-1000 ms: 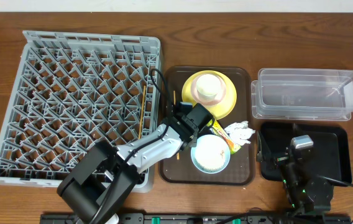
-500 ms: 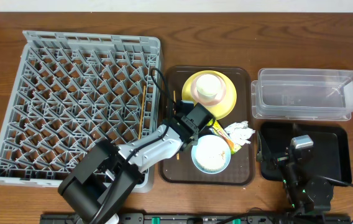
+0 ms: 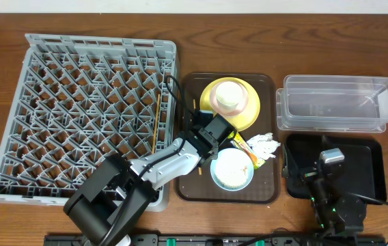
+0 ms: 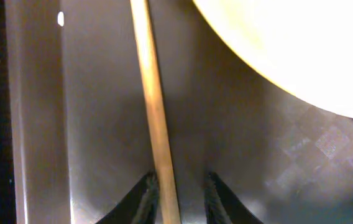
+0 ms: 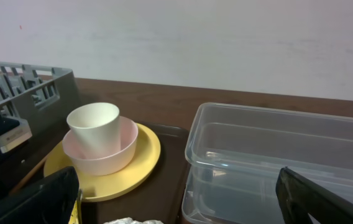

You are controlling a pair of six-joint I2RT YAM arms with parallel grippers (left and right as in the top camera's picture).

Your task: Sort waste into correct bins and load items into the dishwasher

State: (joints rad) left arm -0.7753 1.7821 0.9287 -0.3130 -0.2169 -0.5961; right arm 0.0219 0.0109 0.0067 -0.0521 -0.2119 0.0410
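My left gripper [image 3: 197,134] [image 4: 179,190] is low over the brown serving tray [image 3: 266,191], open, its fingers either side of a wooden chopstick [image 4: 155,112] [image 3: 192,109] that touches the left finger. A second chopstick [image 3: 158,119] lies in the grey dish rack [image 3: 78,109]. The pale-yellow plate [image 3: 248,109] [image 5: 139,165] carries the small cream bowl [image 3: 227,96] [image 5: 92,127]. The white bowl with blue outside [image 3: 231,169], the yellow-green wrapper [image 3: 244,147] and the crumpled napkin [image 3: 266,147] lie on the tray. My right gripper [image 3: 324,171] [image 5: 176,208] is open and empty above the black tray [image 3: 365,164].
The clear tub [image 3: 337,102] [image 5: 276,155] stands behind the black tray at the right. The rack's right wall [image 3: 170,89] is close beside the serving tray's left edge. In the right wrist view the rack's corner [image 5: 33,87] shows at the left.
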